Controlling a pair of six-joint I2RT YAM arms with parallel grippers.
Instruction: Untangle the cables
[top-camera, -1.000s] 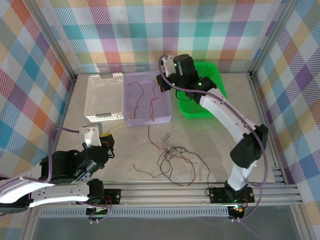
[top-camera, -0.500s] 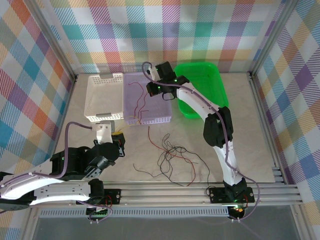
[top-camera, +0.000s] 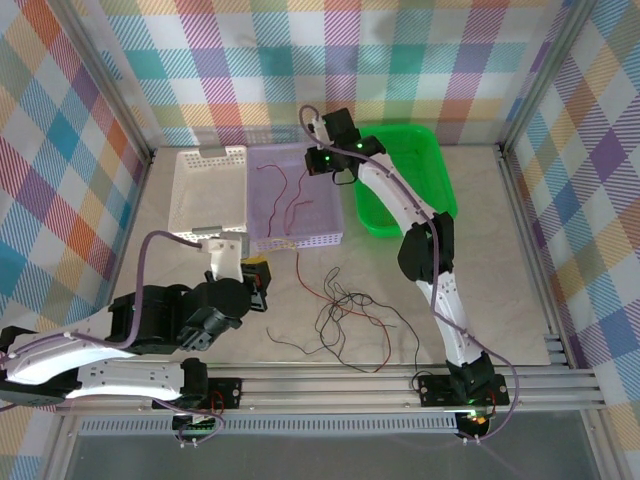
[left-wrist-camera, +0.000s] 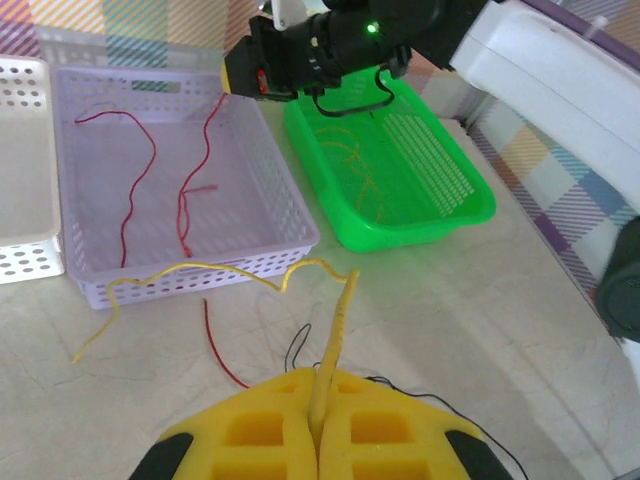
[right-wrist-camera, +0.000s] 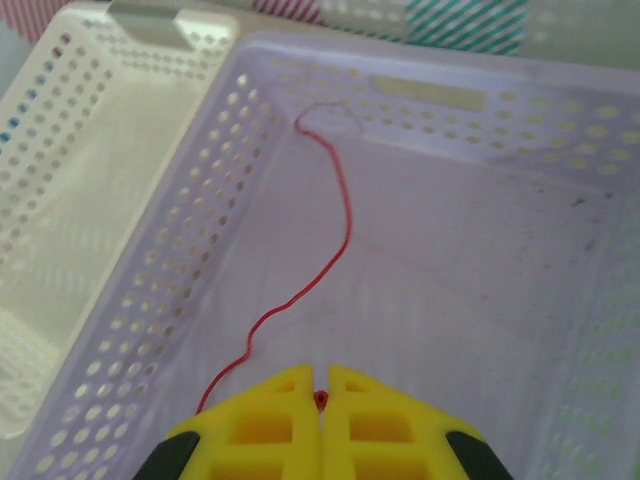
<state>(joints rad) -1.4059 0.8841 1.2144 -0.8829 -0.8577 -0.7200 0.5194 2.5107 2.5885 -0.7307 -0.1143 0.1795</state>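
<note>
1. Cables (top-camera: 345, 315) were found tangled at 6 o'clock on the table (top-camera: 500, 260).
2. Left gripper (left-wrist-camera: 318, 385) was clamped on a yellow cable (left-wrist-camera: 336, 330), judged held clear of the tangle for sorting.
3. Right gripper (right-wrist-camera: 321, 385) was clamped on a red cable (right-wrist-camera: 348, 215) over the lilac basket (right-wrist-camera: 480, 250) at 12 o'clock, judged the place for reds.

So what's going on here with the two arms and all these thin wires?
The arms appear to be sorting thin wires by colour. The left tool is shut on a thin yellow wire stretched along the front of the lilac perforated plastic basket. The right tool is shut on a thin red wire hanging into that basket, beside another red wire lying there. The green plastic tray holds yellow wires. A tangle of black and red wires lies on the beige table, not yet separated.
</note>
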